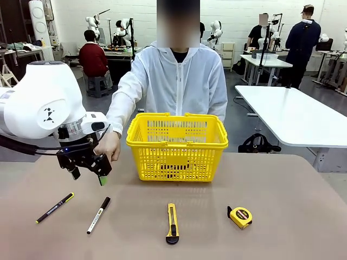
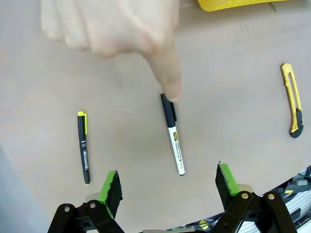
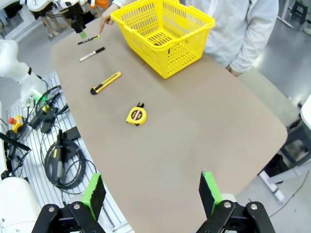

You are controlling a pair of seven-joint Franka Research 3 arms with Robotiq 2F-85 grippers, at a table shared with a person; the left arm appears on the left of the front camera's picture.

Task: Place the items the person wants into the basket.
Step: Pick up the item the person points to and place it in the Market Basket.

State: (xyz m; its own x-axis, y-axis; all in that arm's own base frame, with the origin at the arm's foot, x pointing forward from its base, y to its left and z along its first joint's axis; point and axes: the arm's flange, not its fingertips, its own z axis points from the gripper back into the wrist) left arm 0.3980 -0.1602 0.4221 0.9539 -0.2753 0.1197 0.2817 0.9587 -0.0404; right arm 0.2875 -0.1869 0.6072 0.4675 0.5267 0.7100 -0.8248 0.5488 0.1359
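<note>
We are hovering our left gripper [image 1: 88, 176] above the table [image 1: 282, 189], just in front of the person's hand [image 1: 108, 145]. Its fingers are standing wide apart and gripping nothing. In the left wrist view, the white marker [image 2: 173, 134] with its black cap is lying flat on the table, in line with the gap between the green pads [image 2: 111, 187]. The person is pointing one finger [image 2: 167, 73] down at the capped end, and we cannot tell whether it is touching.

A black pen [image 2: 83, 145] with a yellow tip is lying apart from the marker, on the side away from the basket [image 1: 177, 146]. A yellow knife [image 1: 172, 222] is lying toward the middle of the near edge.

We are holding our right gripper [image 3: 151, 193] high above the far right end of the table, its fingers also spread wide and empty. The yellow tape measure [image 1: 240, 216] is sitting on the table to the right of the knife, well apart from the marker. The basket is standing upright at the far side, in front of the person.
</note>
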